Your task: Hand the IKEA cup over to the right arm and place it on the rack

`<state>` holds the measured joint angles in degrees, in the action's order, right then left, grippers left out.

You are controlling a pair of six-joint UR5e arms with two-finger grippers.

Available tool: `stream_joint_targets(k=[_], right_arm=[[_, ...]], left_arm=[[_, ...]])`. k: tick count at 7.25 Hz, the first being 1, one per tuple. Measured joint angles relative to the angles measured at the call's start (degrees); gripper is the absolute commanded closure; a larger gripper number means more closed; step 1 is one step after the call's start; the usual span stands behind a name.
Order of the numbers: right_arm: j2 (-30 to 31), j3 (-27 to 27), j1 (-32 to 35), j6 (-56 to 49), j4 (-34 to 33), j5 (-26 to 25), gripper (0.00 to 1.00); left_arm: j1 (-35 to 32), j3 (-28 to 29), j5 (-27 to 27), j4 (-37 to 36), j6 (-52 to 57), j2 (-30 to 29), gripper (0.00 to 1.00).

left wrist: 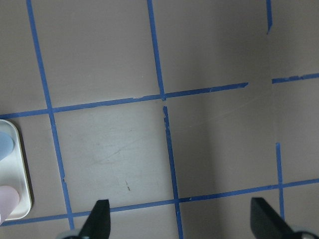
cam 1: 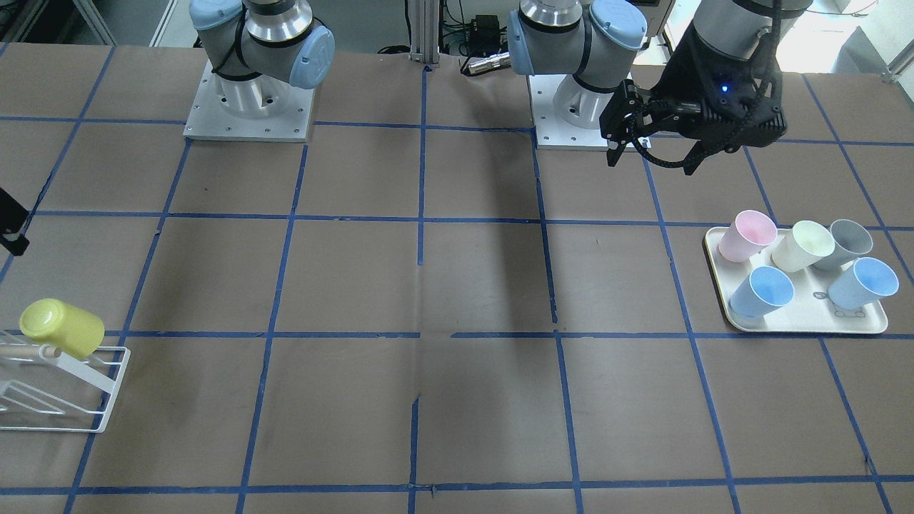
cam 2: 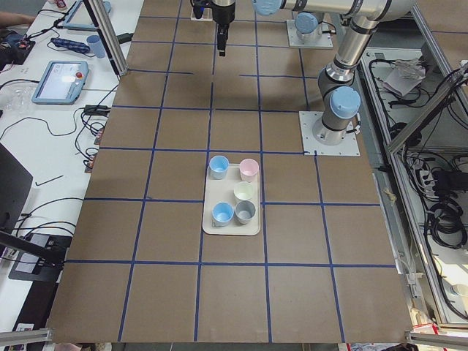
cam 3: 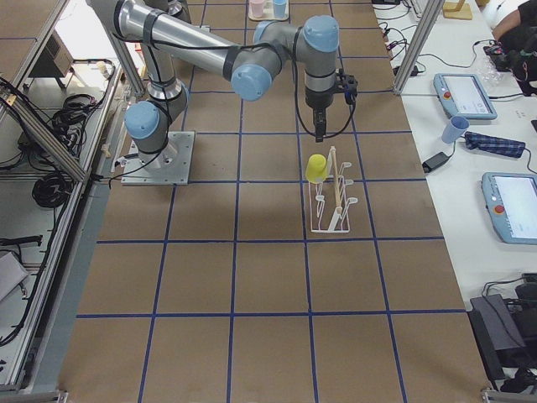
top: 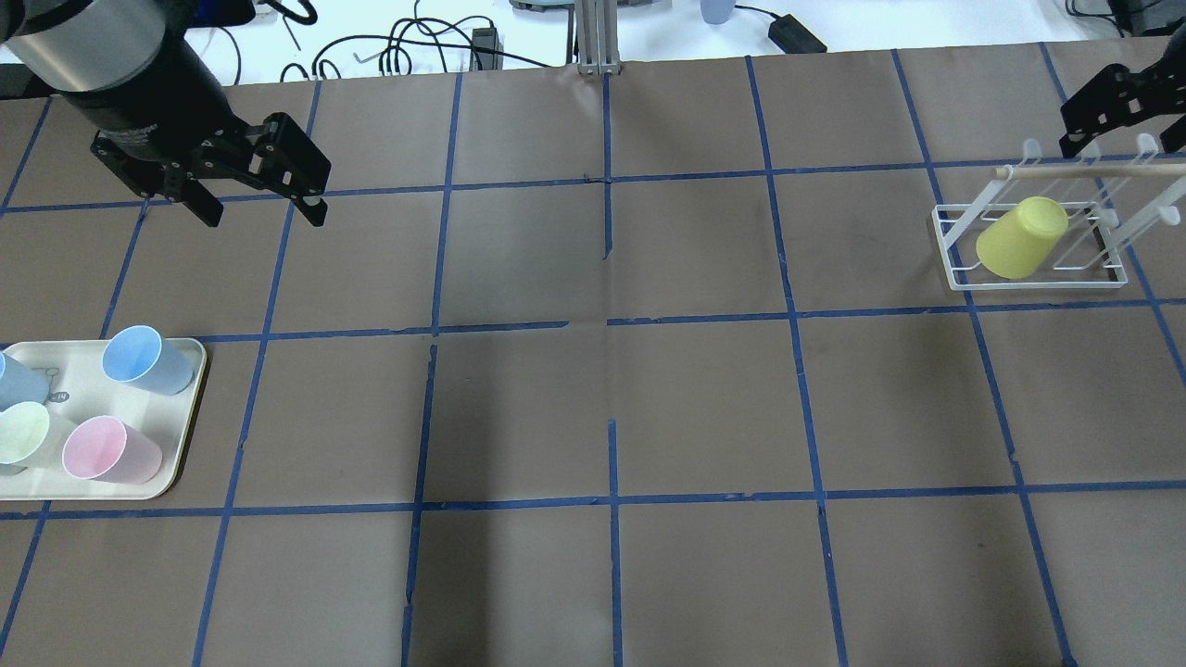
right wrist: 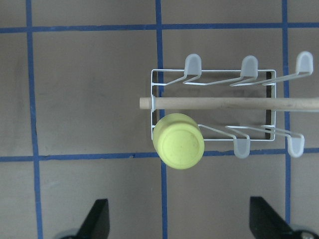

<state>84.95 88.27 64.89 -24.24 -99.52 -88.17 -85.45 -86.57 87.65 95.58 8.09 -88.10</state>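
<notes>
The lemon-yellow IKEA cup (top: 1019,238) hangs upside down and tilted on a prong at one end of the white wire rack (top: 1038,278), by the tip of its wooden dowel (right wrist: 229,103). The cup also shows in the right wrist view (right wrist: 178,141) and the front view (cam 1: 63,328). My right gripper (right wrist: 182,221) is open and empty, above the rack and clear of the cup. My left gripper (top: 264,215) is open and empty, above the bare table, back from the tray.
A cream tray (top: 176,463) on the robot's left holds several cups: pink (cam 1: 746,235), cream-yellow (cam 1: 803,245), grey (cam 1: 846,243) and two blue. Both arm bases stand at the robot's edge of the table (cam 1: 457,285).
</notes>
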Motion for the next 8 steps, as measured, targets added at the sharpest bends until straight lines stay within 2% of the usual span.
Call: stream_joint_targets(k=[2,4,8], right_arm=[[4.3,-1.5,0.2,0.1,8.6,-0.2,0.00],[6.5,-1.5,1.2,0.4,12.7,-0.1,0.00],[6.0,-2.1,16.8,12.1,12.0,0.1,0.00]], left_arm=[[0.1,0.2,0.0,0.4,-2.3,-0.2,0.00],[0.0,0.0,0.0,0.4,-2.5,-0.1,0.00],[-0.1,-0.2,-0.1,0.3,-2.3,0.1,0.00]])
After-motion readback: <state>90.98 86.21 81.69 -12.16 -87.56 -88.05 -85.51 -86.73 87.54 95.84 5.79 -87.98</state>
